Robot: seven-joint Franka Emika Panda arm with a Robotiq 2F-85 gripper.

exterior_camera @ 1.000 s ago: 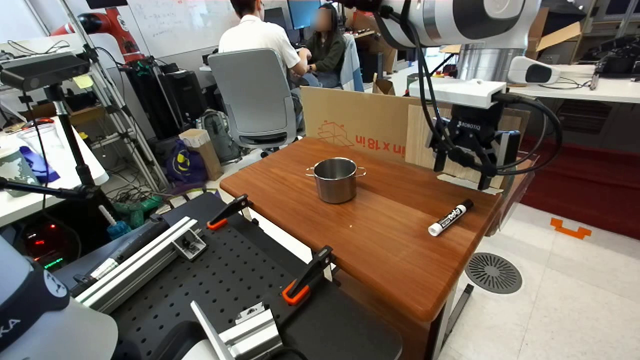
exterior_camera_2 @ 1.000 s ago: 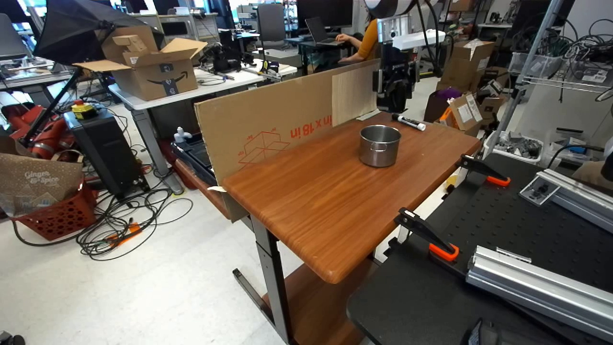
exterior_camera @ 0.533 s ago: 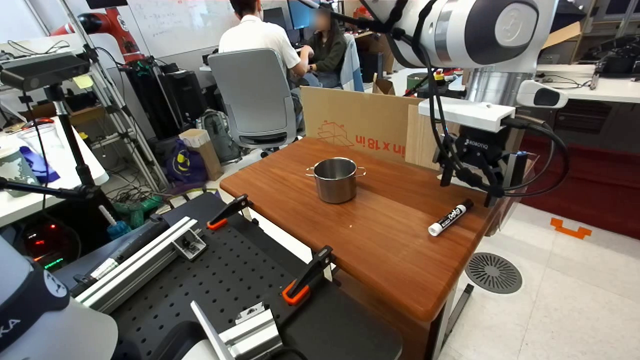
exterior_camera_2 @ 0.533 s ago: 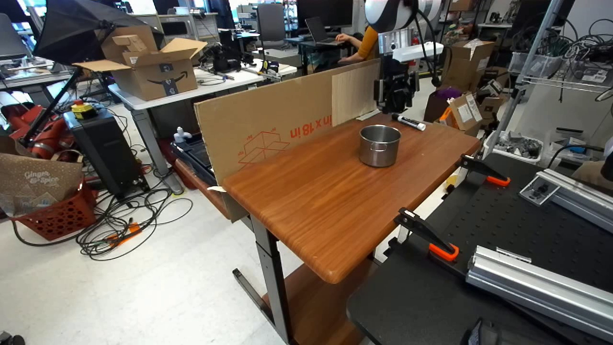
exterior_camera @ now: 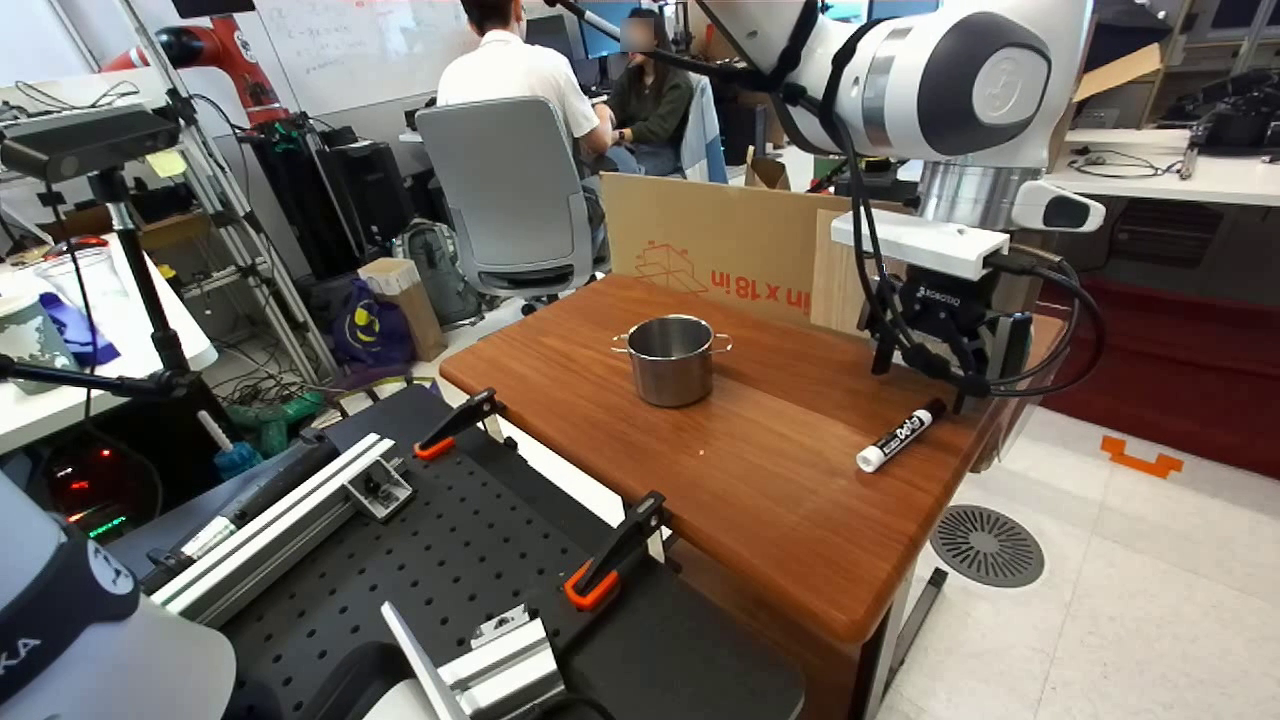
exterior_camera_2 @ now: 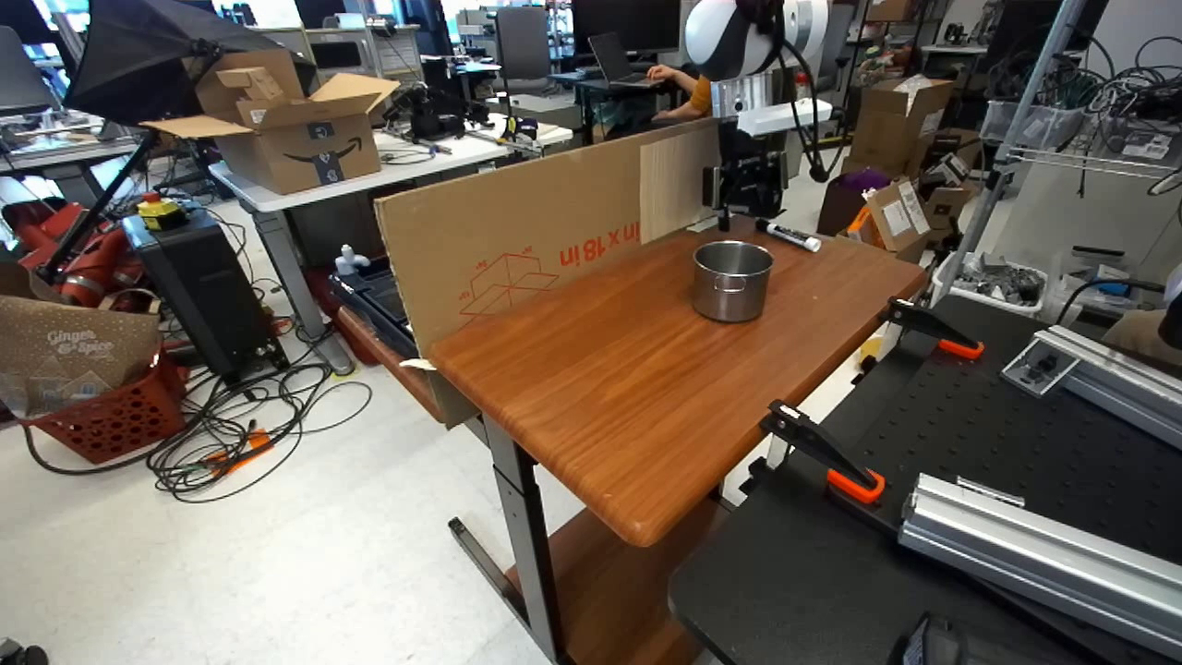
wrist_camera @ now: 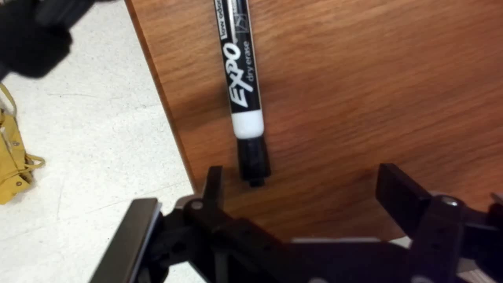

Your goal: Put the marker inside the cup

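One marker (wrist_camera: 243,88), cap (wrist_camera: 253,159) near spread gripper (wrist_camera: 301,171)

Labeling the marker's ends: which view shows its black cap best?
The wrist view: the black cap appears large and unobstructed there, though the marker runs out of frame. Both exterior views show the cap small, near the gripper.

In both exterior views we look down aslant from the side of the black board (exterior_camera: 470,535), well back and angled toward opposite ends of the wooden table (exterior_camera_2: 591,388), sharing the cup (exterior_camera: 674,375) and marker (exterior_camera: 902,436). In the wrist view we face steeply down, close over the same marker.
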